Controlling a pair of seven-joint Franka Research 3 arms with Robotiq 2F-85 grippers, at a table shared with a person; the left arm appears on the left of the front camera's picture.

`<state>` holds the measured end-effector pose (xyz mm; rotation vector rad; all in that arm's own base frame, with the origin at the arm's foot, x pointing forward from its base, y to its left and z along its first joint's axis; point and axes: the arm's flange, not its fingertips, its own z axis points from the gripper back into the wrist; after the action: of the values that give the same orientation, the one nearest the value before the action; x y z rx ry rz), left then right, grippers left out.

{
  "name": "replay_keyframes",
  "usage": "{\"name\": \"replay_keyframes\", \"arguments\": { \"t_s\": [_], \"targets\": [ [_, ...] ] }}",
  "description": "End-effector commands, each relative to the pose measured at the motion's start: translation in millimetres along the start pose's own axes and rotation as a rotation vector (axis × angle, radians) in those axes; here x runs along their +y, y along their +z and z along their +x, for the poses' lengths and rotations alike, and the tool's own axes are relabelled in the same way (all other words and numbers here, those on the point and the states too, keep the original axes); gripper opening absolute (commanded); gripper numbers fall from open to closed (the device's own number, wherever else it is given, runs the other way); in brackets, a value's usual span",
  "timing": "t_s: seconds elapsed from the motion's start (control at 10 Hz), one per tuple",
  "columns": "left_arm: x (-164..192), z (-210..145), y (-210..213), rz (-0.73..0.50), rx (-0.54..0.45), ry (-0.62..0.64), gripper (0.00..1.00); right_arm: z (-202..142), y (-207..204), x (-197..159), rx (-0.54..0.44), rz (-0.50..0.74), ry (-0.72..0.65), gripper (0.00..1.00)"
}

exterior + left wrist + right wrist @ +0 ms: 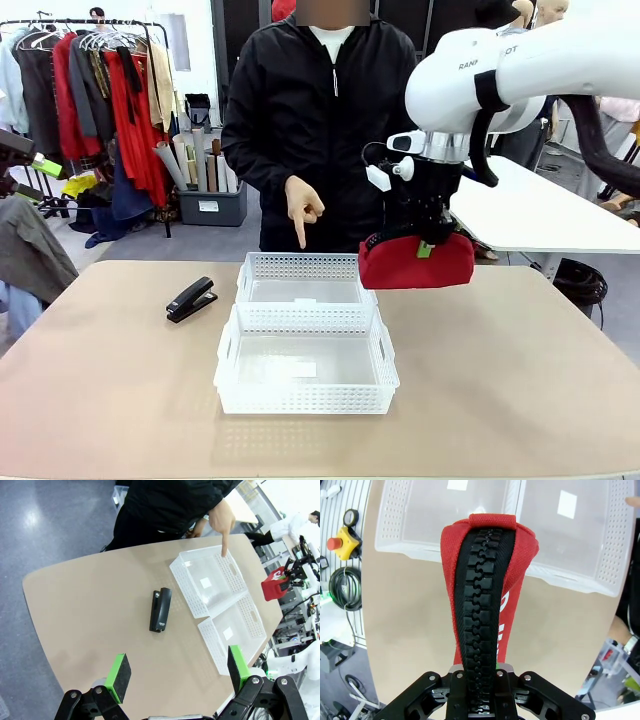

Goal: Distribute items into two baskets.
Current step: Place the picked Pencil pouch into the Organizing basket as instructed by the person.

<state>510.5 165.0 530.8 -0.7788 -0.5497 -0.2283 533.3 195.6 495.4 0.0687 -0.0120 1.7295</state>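
Red fabric with a black zipper along its top edge makes up the pouch. The right tool is clamped on it from above and holds it in the air, clear of the tan worktop. The pouch hangs just to the robot's right of the far basket. That white lattice-sided basket touches the near basket, one behind the other at the middle of the worktop. Both baskets have nothing in them. The black stapler lies flat on the worktop to the robot's left of the baskets, apart from them. The left tool hovers high over that side, its green pads spread wide apart and gripping nothing. A person in a black jacket stands at the far edge, one hand pointing an index finger down at the far basket.
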Motion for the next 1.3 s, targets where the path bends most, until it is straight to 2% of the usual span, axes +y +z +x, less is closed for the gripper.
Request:
{"name": "replay_keyframes", "arguments": {
  "t_s": [0.0,1.2],
  "targets": [
    [-0.6,0.3,0.7,-0.006,-0.009,0.002,1.00,9.5,4.3,-11.0,-0.001,0.000,-0.029,0.00],
    [-0.6,0.3,0.7,-0.006,-0.009,0.002,1.00,49.6,-15.5,-80.1,-0.001,-0.076,0.035,0.00]
  ]
}}
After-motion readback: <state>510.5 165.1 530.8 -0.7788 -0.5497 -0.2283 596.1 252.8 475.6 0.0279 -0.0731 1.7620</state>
